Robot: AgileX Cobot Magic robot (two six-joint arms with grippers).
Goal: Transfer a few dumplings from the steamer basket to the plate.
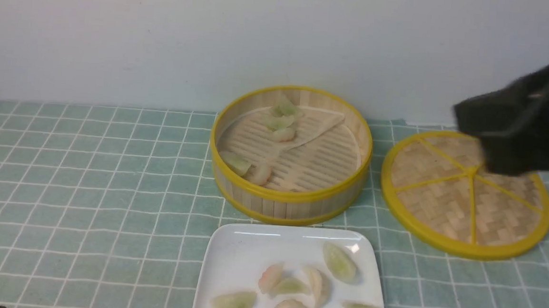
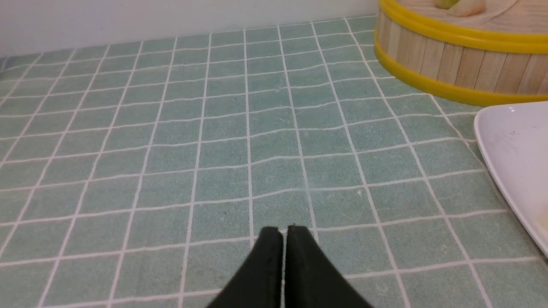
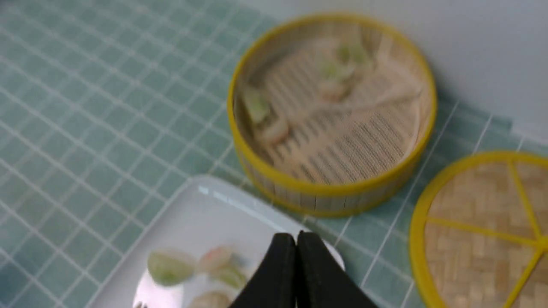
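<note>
The steamer basket [image 1: 288, 197] stands at the middle back and holds several dumplings [image 1: 283, 134] on its folded paper liner. The white square plate [image 1: 239, 261] lies in front of it with several dumplings [image 1: 339, 262] on it. My right gripper [image 3: 296, 236] is shut and empty, raised in the air at the right, above the woven lid; in the front view it is a blurred dark shape [image 1: 519, 126]. My left gripper [image 2: 284, 230] is shut and empty, low over the cloth left of the plate [image 2: 511, 162]. The basket also shows in the right wrist view [image 3: 332, 188].
The flat woven lid [image 1: 465, 194] with a yellow rim lies right of the basket. A green checked cloth [image 1: 86, 185] covers the table. A pale wall stands close behind the basket.
</note>
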